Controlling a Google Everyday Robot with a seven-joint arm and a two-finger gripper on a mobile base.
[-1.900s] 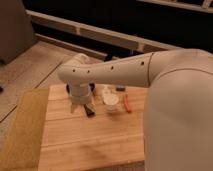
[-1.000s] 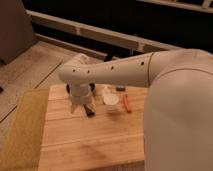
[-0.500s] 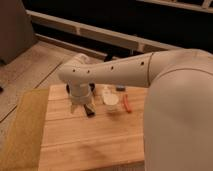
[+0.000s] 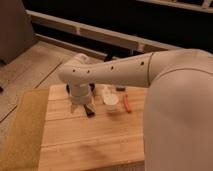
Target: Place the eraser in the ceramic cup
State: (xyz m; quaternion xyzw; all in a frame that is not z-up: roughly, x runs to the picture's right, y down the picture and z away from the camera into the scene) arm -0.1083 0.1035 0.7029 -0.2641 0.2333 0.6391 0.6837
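1. Jaws spread wide with nothing clamped. My gripper [image 4: 81, 108] hangs well up, tips down over the far part of the wooden board [image 4: 90, 145].
2. The eraser [image 4: 89, 111] is a small black block lying on the board somewhere below my fingertips, on the side toward the cup. I cannot tell whether it sits right under the tips or off to one side.
3. The ceramic cup [image 4: 111, 100] stands upright near the eraser but apart from it. I can't see inside it.
4. Step in hand, as I read it: the pick. The eraser is not yet lifted.
5. Next I need to straddle the block squarely, close on it, lift above the rim, carry it the short way across and let go over the mouth. It's a small cup, so aim matters.
6. A thin red stick [image 4: 126, 103] lies just past the cup, and I should keep clear of it.
7. Hidden: my wrist and arm [image 4: 115, 72] cover the board's back edge. A dark shape behind the wrist is too covered to name. My own bulk cuts off the board's near corner.
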